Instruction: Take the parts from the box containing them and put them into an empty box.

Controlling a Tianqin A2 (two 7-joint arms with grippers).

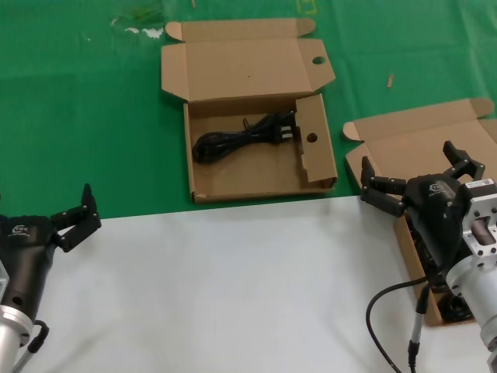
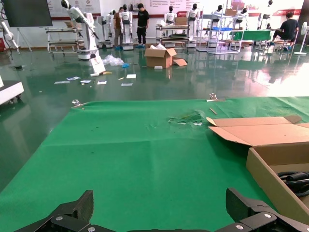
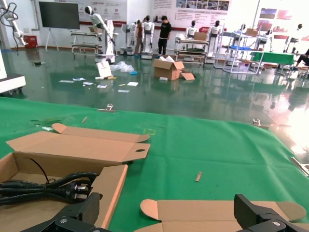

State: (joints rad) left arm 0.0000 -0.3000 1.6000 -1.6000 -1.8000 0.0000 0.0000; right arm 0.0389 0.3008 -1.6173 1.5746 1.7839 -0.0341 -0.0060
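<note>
Brown punched-hole mailer box (image 1: 256,167) lies open on the green cloth (image 1: 78,116), one black power cord bundle (image 1: 241,138) inside. Right gripper (image 1: 419,177), fingers spread and empty, hangs over the plain-lidded box (image 1: 419,140). Left gripper (image 1: 74,216) is parked, fingers apart, at the white table edge (image 1: 217,280).

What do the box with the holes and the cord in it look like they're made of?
Box: brown cardboard, matte, going by its folded flaps and punched round holes. Cord: probably black rubber or plastic sheathing, slightly glossy, coiled in a loose bundle with a plug end.
</note>
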